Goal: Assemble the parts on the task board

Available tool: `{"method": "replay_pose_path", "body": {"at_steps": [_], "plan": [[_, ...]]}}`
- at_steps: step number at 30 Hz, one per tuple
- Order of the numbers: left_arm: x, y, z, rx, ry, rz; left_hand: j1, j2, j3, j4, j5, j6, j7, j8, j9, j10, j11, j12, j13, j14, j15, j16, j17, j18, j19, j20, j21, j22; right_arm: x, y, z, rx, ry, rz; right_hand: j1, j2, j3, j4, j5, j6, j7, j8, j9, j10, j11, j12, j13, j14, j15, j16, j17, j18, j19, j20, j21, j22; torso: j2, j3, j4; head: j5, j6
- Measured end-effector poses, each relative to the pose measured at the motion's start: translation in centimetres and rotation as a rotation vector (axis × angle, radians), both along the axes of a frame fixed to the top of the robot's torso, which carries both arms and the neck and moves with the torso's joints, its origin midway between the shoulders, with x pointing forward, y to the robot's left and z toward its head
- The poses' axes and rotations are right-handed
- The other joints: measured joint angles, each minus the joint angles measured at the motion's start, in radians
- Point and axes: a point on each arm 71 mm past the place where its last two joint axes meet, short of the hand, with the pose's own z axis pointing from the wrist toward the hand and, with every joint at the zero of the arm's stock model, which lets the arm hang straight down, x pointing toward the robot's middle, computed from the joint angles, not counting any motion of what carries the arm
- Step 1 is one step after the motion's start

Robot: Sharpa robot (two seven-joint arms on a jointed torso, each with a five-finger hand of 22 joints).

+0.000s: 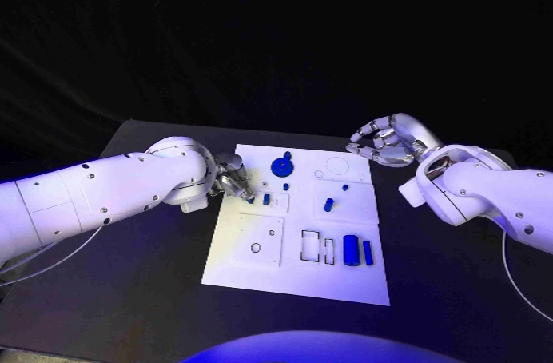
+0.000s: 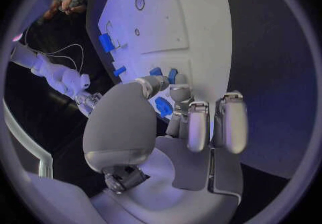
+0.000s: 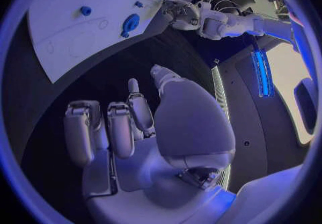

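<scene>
The left hand (image 1: 232, 176) hangs over the left side of the task board (image 1: 248, 271), its fingers (image 2: 198, 127) curled down close to a small blue peg (image 1: 266, 198). Whether they already pinch a part is hard to make out; from the left wrist view blue pieces lie right at the fingertips, so I cannot tell. The right hand (image 1: 386, 144) hovers off the board's far right corner above the worktop (image 1: 138, 315), fingers loosely curled and holding nothing.

The risk, as I judge it, is a slip: the pegs are small, smooth, hard-looking pieces on a glossy white plate, and a slightly off-centre pinch could tip one over or flick it out of its recess. The left fingers could also nudge neighbouring pegs, which lie close by.

The board is flat and rigid with cut-out slots and round holes; a round blue knob (image 1: 282, 167) stands near its far edge, and rectangular blue blocks (image 1: 350, 250) lie toward its near right side.
</scene>
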Motion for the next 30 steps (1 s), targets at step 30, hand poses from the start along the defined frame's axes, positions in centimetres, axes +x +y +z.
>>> {"method": "replay_pose_path", "body": {"at_steps": [30], "plan": [[0.21, -0.50, -0.25, 0.026, 0.033, 0.008, -0.103, -0.019, 0.066, -0.083, -0.011, 0.019, -0.017, -0.004, 0.002, 0.022, -0.007, 0.011, 0.006, -0.002, -0.010, 0.000, 0.001, 0.000, 0.004, -0.004, 0.004, 0.000, -0.04, -0.12, 0.01, -0.001, 0.000, -0.002, 0.000, 0.000, 0.000, 0.000, 0.000, 0.000, 0.000, 0.000, 0.000, 0.000, 0.000, 0.000, 0.000, 0.000, 0.000, 0.000, 0.000, 0.000, 0.000, 0.000, -0.004, 0.000, 0.000, 0.0009, -0.0002, -0.006, -0.002]]}}
